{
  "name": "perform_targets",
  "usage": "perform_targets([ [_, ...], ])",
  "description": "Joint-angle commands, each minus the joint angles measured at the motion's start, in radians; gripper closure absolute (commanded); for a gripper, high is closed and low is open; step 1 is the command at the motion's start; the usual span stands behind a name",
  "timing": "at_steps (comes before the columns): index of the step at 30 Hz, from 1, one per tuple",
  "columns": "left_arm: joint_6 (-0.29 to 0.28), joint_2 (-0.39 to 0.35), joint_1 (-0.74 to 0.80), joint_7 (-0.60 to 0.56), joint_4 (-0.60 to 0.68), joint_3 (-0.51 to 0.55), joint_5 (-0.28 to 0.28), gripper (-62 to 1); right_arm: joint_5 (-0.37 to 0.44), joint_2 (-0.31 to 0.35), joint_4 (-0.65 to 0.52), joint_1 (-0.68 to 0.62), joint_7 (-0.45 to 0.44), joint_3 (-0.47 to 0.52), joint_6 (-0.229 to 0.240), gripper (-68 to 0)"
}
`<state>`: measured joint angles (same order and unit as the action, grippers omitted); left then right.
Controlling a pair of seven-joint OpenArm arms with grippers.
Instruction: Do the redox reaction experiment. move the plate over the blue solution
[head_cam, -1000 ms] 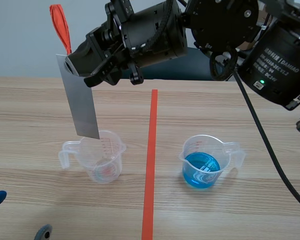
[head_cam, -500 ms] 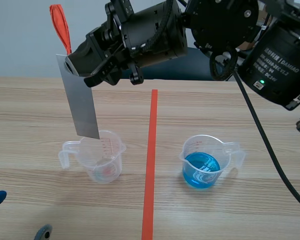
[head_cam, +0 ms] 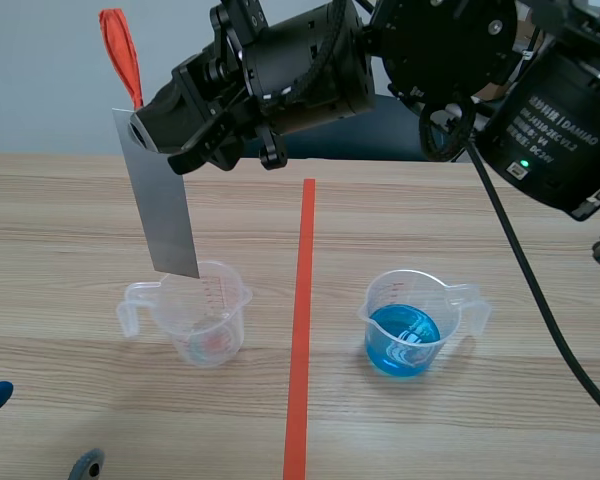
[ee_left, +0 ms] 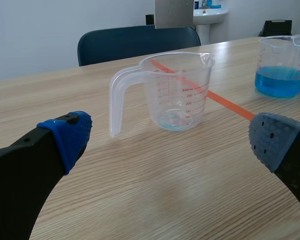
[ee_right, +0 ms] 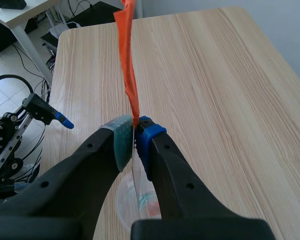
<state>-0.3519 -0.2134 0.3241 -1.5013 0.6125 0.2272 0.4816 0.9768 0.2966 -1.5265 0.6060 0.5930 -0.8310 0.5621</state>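
Observation:
A grey metal plate [head_cam: 165, 210] with an orange tape tab [head_cam: 122, 55] hangs upright, its lower edge just above the rim of an empty clear beaker [head_cam: 205, 320] on the left. My right gripper [head_cam: 140, 125], reaching across from the right, is shut on the plate's top. In the right wrist view the gripper [ee_right: 135, 137] pinches the plate [ee_right: 135, 172] edge-on over the clear beaker [ee_right: 140, 202]. The beaker of blue solution [head_cam: 405, 325] stands right of the tape line. My left gripper [ee_left: 170, 142] is open and low, with the clear beaker [ee_left: 177, 92] ahead of it.
An orange-red tape line [head_cam: 300, 330] runs down the table between the two beakers. The right arm's black cable [head_cam: 530, 280] hangs over the table's right side. A blue chair [ee_left: 135, 42] stands at the far edge.

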Motion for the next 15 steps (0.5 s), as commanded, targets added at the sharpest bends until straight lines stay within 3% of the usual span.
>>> perform_targets([
  [1,-0.002,0.0,0.005,-0.053,0.006,0.001,-0.01,-62.3,0.011,0.006,-0.018,0.028,-0.012,0.015,0.0,-0.6],
  [7,-0.002,-0.001,0.005,-0.053,0.006,0.001,-0.01,-62.3,0.024,0.051,-0.045,0.028,-0.016,0.015,0.0,-0.6],
  [15,-0.002,0.0,0.005,-0.053,0.006,0.001,-0.01,-62.3,0.095,0.168,-0.134,0.028,-0.044,0.03,0.0,-0.6],
])
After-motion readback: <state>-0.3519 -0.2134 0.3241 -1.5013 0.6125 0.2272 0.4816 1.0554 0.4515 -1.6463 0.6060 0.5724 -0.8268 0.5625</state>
